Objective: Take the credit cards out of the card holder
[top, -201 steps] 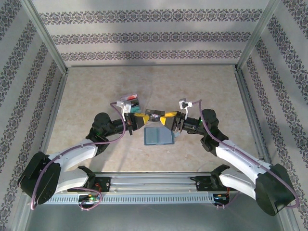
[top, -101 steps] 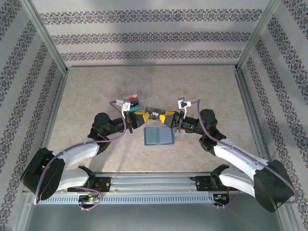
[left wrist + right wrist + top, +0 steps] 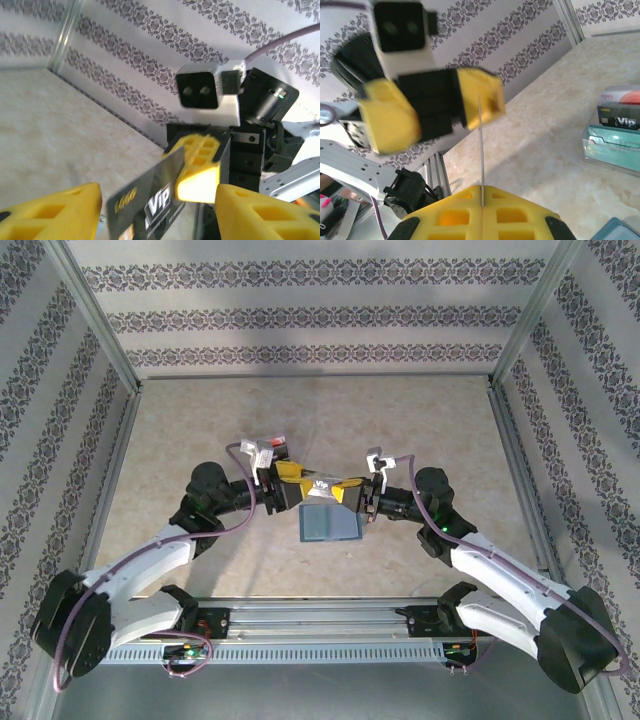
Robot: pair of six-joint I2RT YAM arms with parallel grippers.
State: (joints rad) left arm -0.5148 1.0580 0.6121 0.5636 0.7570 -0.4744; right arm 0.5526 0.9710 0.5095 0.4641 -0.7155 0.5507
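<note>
One dark credit card [image 3: 322,484], long axis pointing left, clamped in right jaws; left jaws apart.

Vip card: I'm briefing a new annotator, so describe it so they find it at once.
At the middle of the table lies the blue-grey card holder. Just beyond it, the Vip card is pinched in the right tool: thin, dark, white-lettered, and not lying flat like the holder.
</note>
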